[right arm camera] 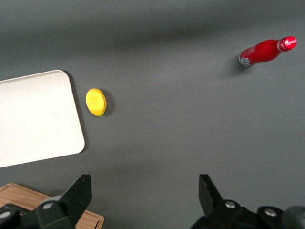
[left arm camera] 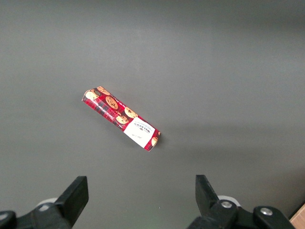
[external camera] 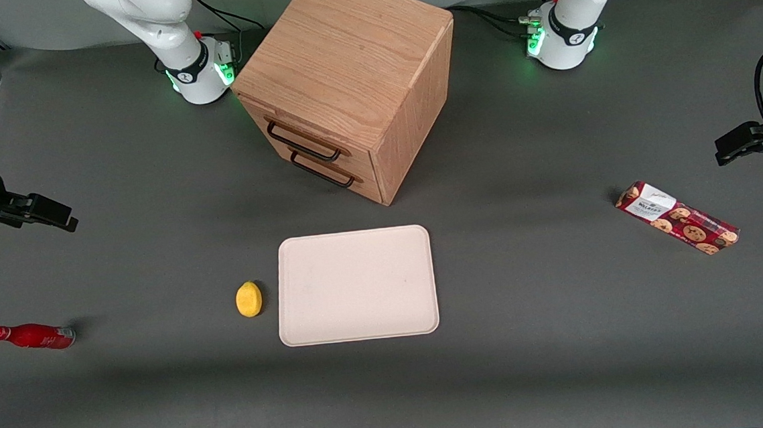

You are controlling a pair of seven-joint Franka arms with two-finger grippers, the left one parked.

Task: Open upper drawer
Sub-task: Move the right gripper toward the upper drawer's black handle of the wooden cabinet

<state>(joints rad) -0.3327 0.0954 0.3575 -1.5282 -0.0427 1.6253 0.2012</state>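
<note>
The oak cabinet (external camera: 344,62) stands at the middle of the table, farther from the front camera than the tray. Its upper drawer (external camera: 281,121) sits flush and shut, with a thin black bar handle (external camera: 305,143) across its front; the lower drawer (external camera: 353,186) below it is also shut. My right gripper (external camera: 52,213) hovers over the table toward the working arm's end, well apart from the cabinet. In the right wrist view the gripper (right arm camera: 143,191) is open, with only bare table between its fingers (right arm camera: 78,193), and a corner of the cabinet (right arm camera: 19,193) shows by one finger.
A cream tray (external camera: 356,286) (right arm camera: 38,117) lies in front of the cabinet with a lemon (external camera: 248,298) (right arm camera: 96,102) beside it. A red bottle (external camera: 33,336) (right arm camera: 267,50) lies toward the working arm's end. A cookie pack (external camera: 677,218) (left arm camera: 121,117) lies toward the parked arm's end.
</note>
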